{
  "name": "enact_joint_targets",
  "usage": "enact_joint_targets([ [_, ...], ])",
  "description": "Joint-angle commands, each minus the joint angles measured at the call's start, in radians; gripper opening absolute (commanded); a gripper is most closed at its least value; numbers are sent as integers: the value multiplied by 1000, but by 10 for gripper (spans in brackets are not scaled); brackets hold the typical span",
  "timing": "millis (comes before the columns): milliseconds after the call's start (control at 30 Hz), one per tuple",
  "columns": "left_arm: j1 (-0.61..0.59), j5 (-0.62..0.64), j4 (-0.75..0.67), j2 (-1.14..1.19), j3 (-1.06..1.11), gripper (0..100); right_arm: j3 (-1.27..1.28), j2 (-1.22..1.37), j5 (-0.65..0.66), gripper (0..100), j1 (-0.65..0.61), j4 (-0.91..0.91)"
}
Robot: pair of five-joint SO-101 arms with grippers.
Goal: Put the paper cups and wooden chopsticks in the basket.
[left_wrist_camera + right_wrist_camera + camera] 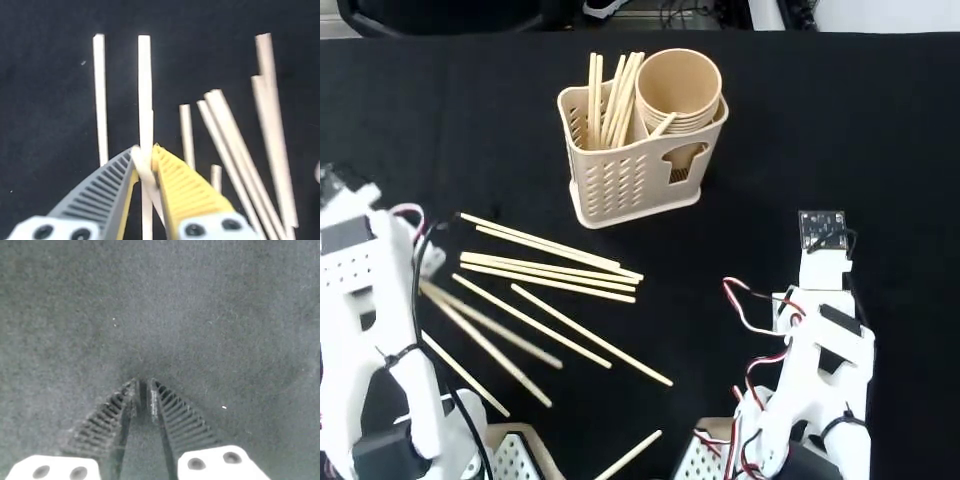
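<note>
Chopstick clamped between left gripper fingers. Right gripper fingers pressed together. Basket seen at table's 12 o'clock, cups and sticks held inside; loose chopsticks scattered toward 8 o'clock.

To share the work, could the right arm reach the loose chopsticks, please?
Probably yes: bare cloth lies between the right gripper and the nearest loose chopstick, though its jaws are shut.
</note>
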Motion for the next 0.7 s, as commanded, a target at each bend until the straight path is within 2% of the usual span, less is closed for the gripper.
enact_joint_targets([
  [0,67,2,86,-12,-232,29,-2,-25,6,54,-9,-12],
  [167,162,-3,181,-12,-524,29,-2,-25,6,54,-9,-12],
  [333,229,-60,199,-12,-763,29,-2,-25,6,54,-9,-12],
  [667,242,-68,189,-12,-1003,29,-2,-25,6,54,-9,-12],
])
